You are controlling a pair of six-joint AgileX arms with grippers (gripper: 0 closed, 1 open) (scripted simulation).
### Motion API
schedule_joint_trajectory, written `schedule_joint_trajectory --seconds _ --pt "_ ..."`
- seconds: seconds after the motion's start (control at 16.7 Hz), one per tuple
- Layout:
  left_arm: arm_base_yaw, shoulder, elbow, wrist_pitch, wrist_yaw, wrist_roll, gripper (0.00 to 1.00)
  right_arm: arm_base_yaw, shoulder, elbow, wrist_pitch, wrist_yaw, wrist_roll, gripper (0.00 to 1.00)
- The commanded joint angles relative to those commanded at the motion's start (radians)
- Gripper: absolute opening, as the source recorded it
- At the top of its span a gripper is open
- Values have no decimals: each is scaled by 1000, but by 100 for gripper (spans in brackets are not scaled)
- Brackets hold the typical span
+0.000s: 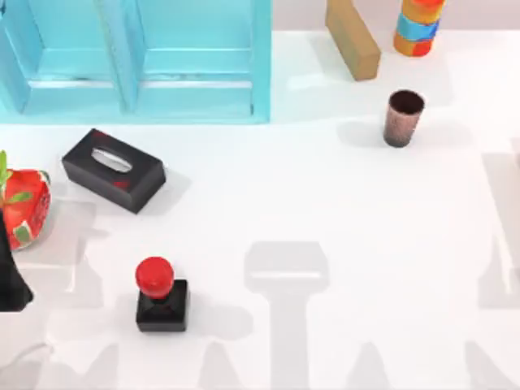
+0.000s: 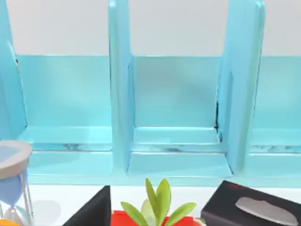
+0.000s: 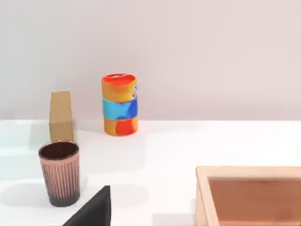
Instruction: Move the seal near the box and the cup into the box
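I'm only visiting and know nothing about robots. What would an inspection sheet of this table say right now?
Surface: white table, shadowed by the arms.
Job's things: seal upright near the front left; cup upright at the back right, apart from everything; wooden box, open top, seen from the right wrist.
Clutter: black tissue box, red plant pot, hourglass, tan block, striped cylinder.
Grippers: left gripper at the table's left edge, a dark fingertip in view; right gripper's fingertip well away from the cup; neither holds anything.
Cables: nothing seen.
Surroundings: turquoise shelf at the back left, plain wall behind.
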Motion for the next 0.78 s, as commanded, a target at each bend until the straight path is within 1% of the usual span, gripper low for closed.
schedule_joint_trajectory --seconds 0.18,0.36,0.54,0.78 --pt "0 0 0 0 0 0 100 4 7 6 -5 -1 4 100" --pt "0 0 0 0 0 0 100 45 81 72 -55 -10 42 100" --pt "0 0 0 0 0 0 100 122 234 204 -159 -22 113 100" --pt "0 0 0 0 0 0 100 264 544 455 -369 -33 242 100"
